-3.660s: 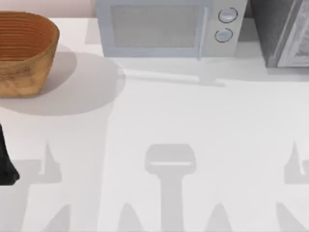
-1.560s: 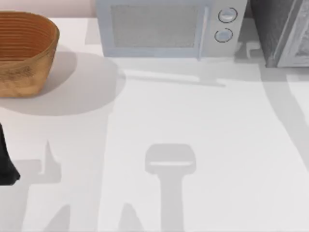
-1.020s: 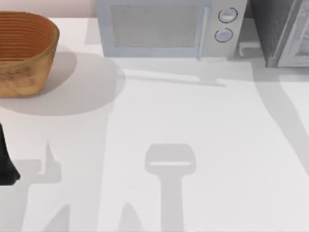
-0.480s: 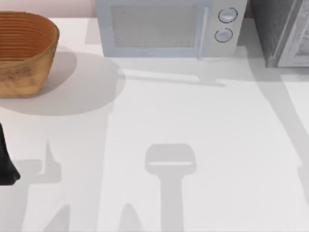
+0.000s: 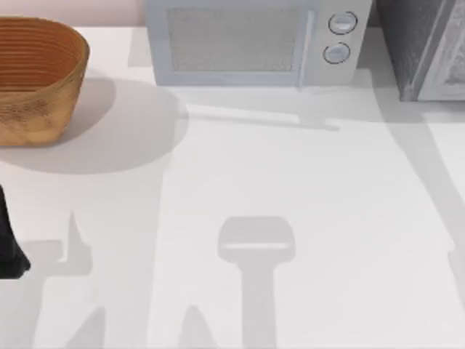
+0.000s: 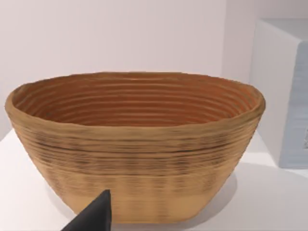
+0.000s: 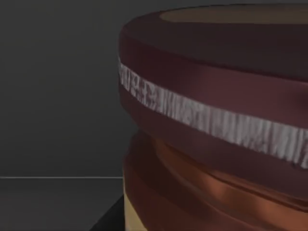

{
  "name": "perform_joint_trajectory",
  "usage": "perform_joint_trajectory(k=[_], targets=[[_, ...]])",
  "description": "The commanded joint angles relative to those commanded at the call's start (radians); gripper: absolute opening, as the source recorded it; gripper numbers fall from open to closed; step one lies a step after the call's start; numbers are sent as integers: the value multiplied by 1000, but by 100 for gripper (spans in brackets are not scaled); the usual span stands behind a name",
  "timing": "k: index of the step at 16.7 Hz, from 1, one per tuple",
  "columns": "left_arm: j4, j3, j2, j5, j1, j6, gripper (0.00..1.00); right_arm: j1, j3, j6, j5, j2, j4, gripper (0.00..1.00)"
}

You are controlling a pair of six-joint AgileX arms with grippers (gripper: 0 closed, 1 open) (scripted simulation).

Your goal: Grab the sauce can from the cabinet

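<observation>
Sauce can (image 7: 216, 120) is sitting in the dark cabinet (image 5: 418, 43), looming close before my right wrist; rigid, light, probably slick (best clasped around its side). My claw's state: cannot tell.

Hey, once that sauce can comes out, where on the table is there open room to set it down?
The widest bare stretch of table lies in front of the microwave, running to the near edge. Between the wicker basket and the microwave there is a narrower gap. It is crowded along the far edge: basket, microwave, then the cabinet. The left gripper sits at the left edge.
</observation>
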Motion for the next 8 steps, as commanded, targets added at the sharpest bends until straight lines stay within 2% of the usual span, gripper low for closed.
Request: perform_joint_trajectory(k=[8], targets=[[0,0,0,0,0,0,100,0,0,0,0,0,0,2]])
